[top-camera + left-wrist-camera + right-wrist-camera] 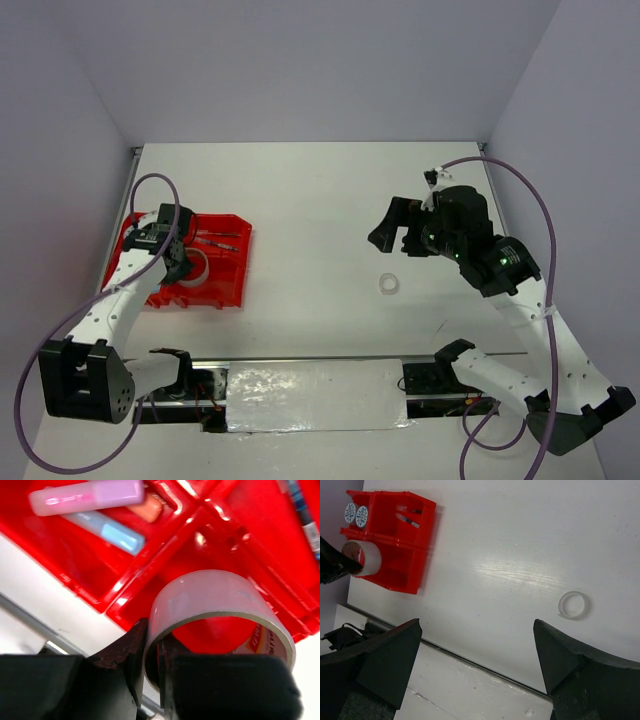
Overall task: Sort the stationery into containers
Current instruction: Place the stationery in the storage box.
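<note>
The red tray (228, 280) lies at the table's left. My left gripper (152, 645) is shut on the wall of the grey tape ring (210, 595), one finger outside it and one inside, holding it low over a near compartment of the tray (165, 545). Lilac (87, 496), light-blue (107, 530) and orange sticks (150, 510) lie in the compartment beside it. Two blue-patterned tubs (356, 514) and two pens (409, 521) lie in other compartments. The clear tape ring (389, 284) lies on the table, below my right gripper (395, 232), which hangs open and empty.
A shiny strip (310, 395) and a dark rail run along the near edge between the arm bases. Grey walls close the table on the left, right and far sides. The left arm's cable (150, 185) loops over the tray's far corner.
</note>
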Controlling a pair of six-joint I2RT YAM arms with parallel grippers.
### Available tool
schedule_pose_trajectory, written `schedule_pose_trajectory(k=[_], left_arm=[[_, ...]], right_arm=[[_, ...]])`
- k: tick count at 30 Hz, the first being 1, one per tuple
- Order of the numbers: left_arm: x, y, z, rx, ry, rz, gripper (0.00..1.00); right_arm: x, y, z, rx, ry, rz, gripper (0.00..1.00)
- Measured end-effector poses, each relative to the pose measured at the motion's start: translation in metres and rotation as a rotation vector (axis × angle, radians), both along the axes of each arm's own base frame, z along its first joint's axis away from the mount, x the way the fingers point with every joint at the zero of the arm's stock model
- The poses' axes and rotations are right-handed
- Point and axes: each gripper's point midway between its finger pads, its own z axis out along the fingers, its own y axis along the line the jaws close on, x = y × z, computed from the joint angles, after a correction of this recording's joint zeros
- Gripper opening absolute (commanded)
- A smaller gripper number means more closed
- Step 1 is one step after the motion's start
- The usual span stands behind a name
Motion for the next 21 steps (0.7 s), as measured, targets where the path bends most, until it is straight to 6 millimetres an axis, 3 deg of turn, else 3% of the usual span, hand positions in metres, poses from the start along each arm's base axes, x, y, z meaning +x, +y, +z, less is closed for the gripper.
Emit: schedule_pose_trajectory(k=[10,13,14,17,21], left_arm=[[0.019,-0.012,-0.003,-0.061,-0.068,-0.024,0.44],[0.019,-0.013,-0.004,-0.066,-0.069,-0.026,0.55],[0.018,-0.013,-0.006,-0.068,-0.065,-0.026,0.66],[0.013,-0.014,-0.012,-0.076,-0.048,-0.028,0.8],[0.014,-0.016,-0.011,-0.085,-0.053,-0.037,0.83]], right_arm=[[0.002,0.004,0.002,0.002,-0.013,0.026,1.0],[0.002,0.004,0.002,0.001,-0.015,0.028,1.0],[0.002,0.004,0.002,0.0,-0.015,0.028,1.0],[0.002,0.005,0.003,0.003,-0.018,0.03,1.0],[0.002,0.005,0.003,0.004,-0.018,0.032,1.0]])
